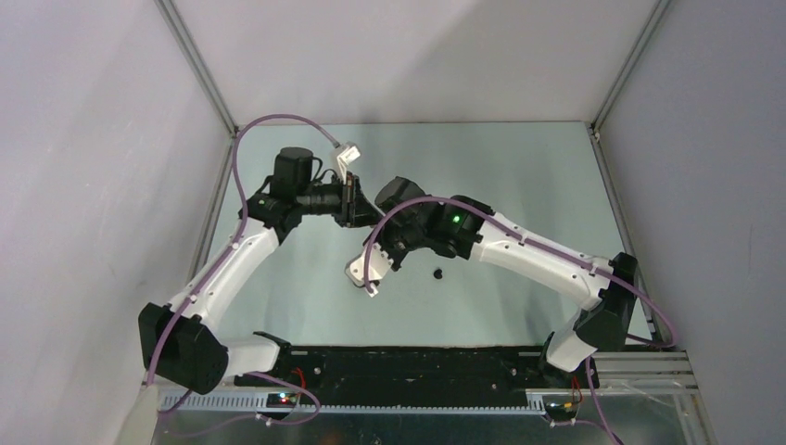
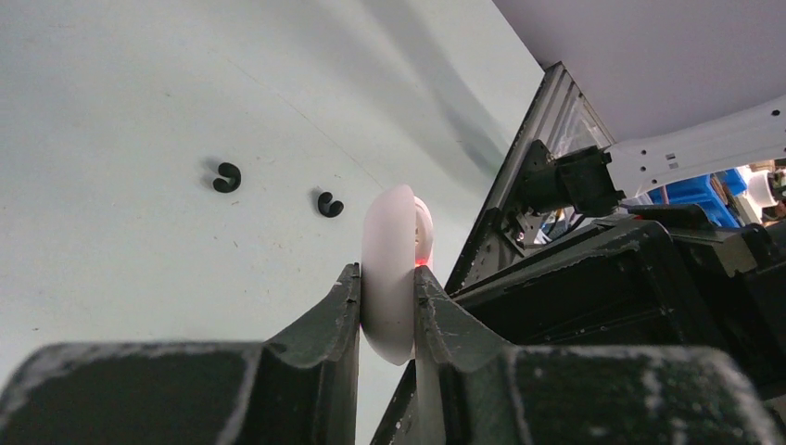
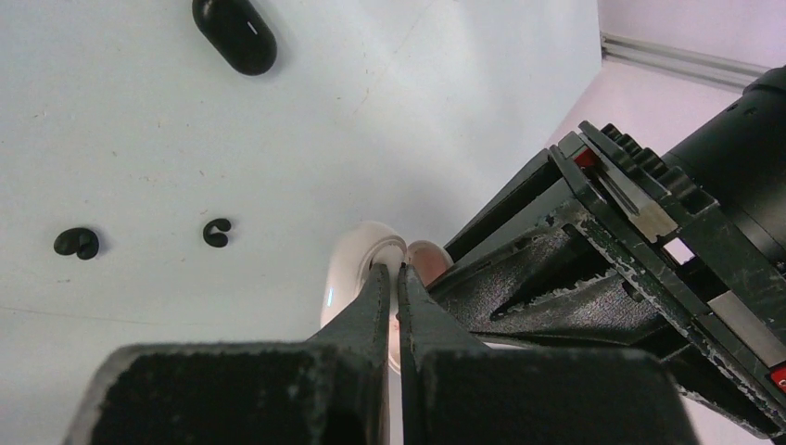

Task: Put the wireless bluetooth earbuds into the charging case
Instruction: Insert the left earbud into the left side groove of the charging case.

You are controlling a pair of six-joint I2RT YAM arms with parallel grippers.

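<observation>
1. Left gripper (image 2: 386, 276): clamped on white oval case (image 2: 387, 250), held on edge above the table (image 1: 519, 167); small red glow at the case's inner side.
2. Right gripper (image 3: 392, 271): jaws pressed together; tips just beside the same white oval case, touching or not cannot tell.
3. Black charging case (image 3: 234, 35): lying flat on the table, well apart from both grippers; nearest table edge not discernible.
4. Black earbuds (image 2: 226, 176): two, second (image 2: 329, 205) near the first but not touching; loose on the table, outside both cases, about mid-table, somewhat toward the near edge.
</observation>
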